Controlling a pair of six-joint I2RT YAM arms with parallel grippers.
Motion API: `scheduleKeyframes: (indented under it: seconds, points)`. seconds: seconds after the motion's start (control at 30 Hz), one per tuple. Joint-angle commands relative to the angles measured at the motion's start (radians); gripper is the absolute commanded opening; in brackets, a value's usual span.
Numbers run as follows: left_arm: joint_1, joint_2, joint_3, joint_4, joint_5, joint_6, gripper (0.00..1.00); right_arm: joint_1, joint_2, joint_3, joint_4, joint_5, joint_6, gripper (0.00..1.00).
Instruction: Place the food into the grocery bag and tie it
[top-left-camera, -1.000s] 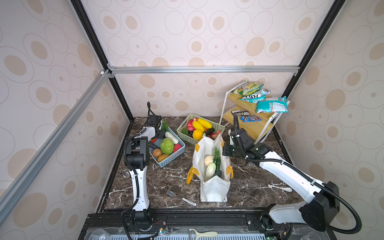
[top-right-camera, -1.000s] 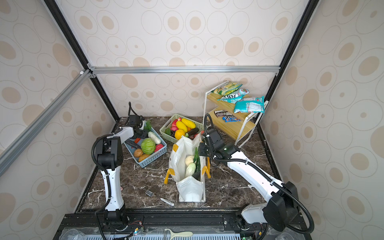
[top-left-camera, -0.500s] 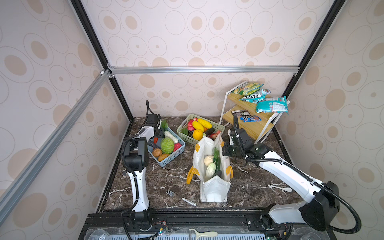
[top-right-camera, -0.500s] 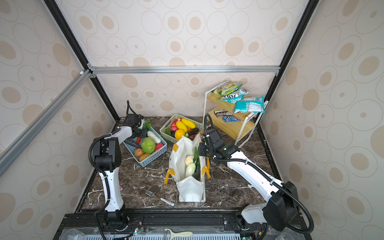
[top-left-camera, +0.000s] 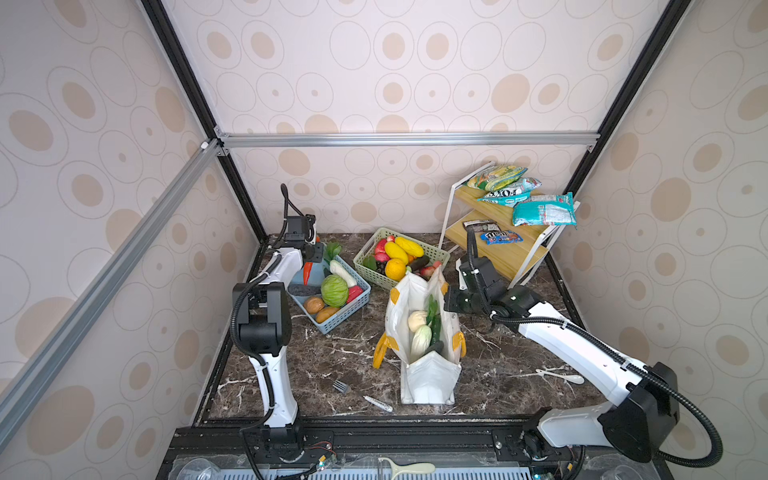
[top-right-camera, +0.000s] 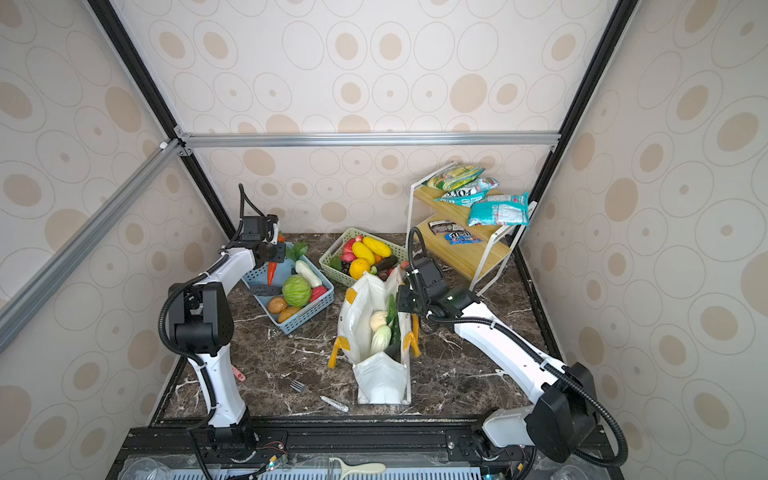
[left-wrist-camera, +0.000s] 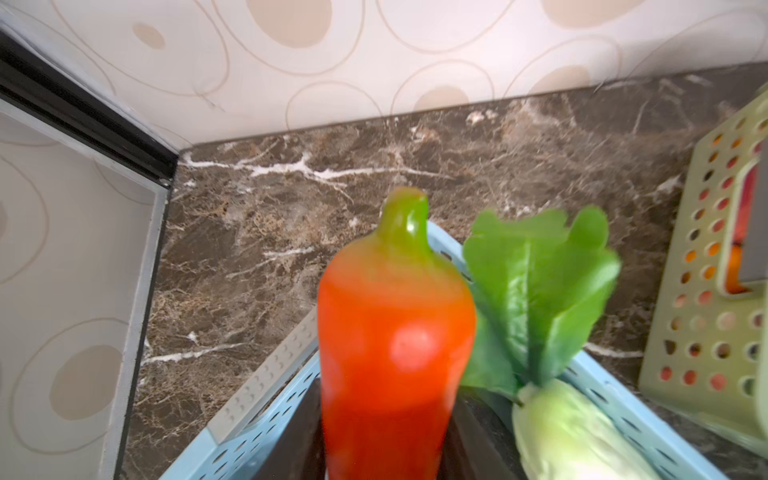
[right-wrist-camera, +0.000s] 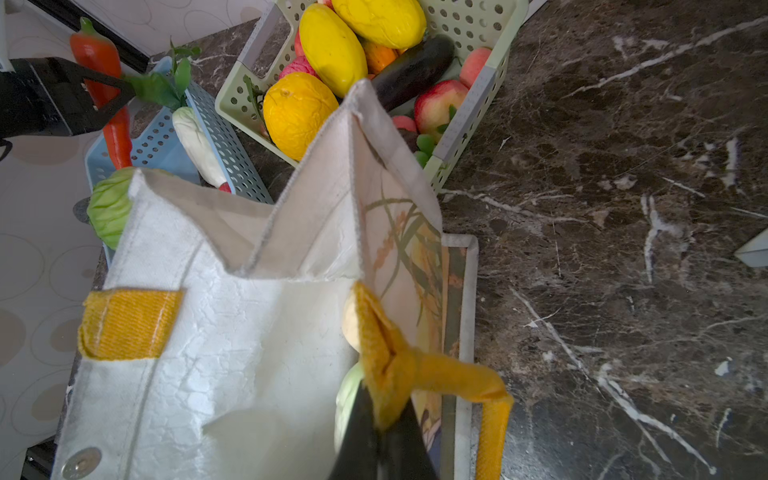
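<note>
Here we see the left gripper (top-left-camera: 309, 254) well to the left of the bag (top-left-camera: 430, 376) in both top views, raised over the far end of the blue basket (top-left-camera: 347, 312). Its jaws stand partly apart and are clamped on the pepper (left-wrist-camera: 395, 340). The pepper hangs with its green stem up and its tip down, clear of the bag. Just beside the pepper, on the side nearer the bag, a leafy stalk (left-wrist-camera: 536, 291) lies in the blue basket.

The right gripper (right-wrist-camera: 379, 424) sits at the bag's right rim. Its jaws are fully closed on the yellow handle (right-wrist-camera: 399, 365), pinching the strap where it meets the canvas.

The bag stands upright on the table (top-left-camera: 332, 361) with its mouth open. Inside we make out the ball (top-left-camera: 417, 320) towards the far end, with the cabbage (top-left-camera: 420, 340) just in front of it. The leaf (top-left-camera: 432, 309) and the cucumber (top-left-camera: 436, 332) lie along the wall nearest the right gripper. We cannot tell how deep they sit.

The green basket (top-left-camera: 437, 257) is just behind the bag, and the bag's far corner rises in front of it. We cannot tell whether the two touch.
</note>
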Motion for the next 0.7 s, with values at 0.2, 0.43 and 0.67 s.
scheduleKeyframes:
  seconds: [0.2,0.43,0.67]
  points:
    - [0.008,-0.160,0.003,0.048,0.082,-0.085,0.43,-0.004,-0.019,-0.020,0.007,-0.001,0.012,0.00]
    - [0.006,-0.286,-0.102,0.172,0.357,-0.305,0.43,-0.005,-0.018,-0.034,0.031,-0.002,0.015,0.00]
    - [0.005,-0.428,-0.278,0.269,0.352,-0.390,0.40,-0.004,-0.035,-0.047,0.032,-0.010,0.015,0.00]
